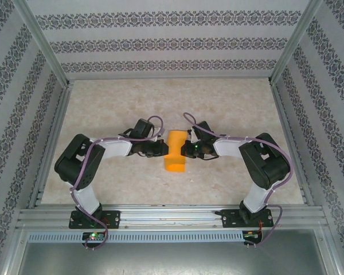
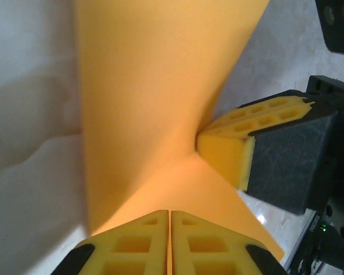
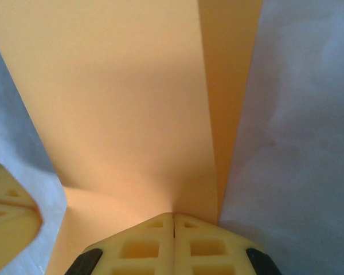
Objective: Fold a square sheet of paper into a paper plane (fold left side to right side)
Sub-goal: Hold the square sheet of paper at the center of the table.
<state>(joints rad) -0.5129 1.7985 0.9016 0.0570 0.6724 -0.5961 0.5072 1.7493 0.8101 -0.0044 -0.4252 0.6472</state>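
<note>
- From above, the orange paper (image 1: 174, 153) lies mid-table (image 1: 103, 109) as a narrow doubled strip running near to far. The left gripper (image 1: 162, 150) is at its left edge and the right gripper (image 1: 187, 150) at its right edge.
- The left wrist camera adds what the overhead view cannot. Its own yellow fingers (image 2: 132, 249) are slightly parted at the paper's edge, and the sheet rises off the table in a slope.
- That same view catches the right gripper's tips at the opposite edge, pinched on the paper where it bends.
- The right wrist camera shows its fingers (image 3: 137, 246) clamped on a crease, with one layer lying over another and a darker strip to the right.
- Small white print (image 2: 313, 227) on the right arm's black body is too blurred to read.
</note>
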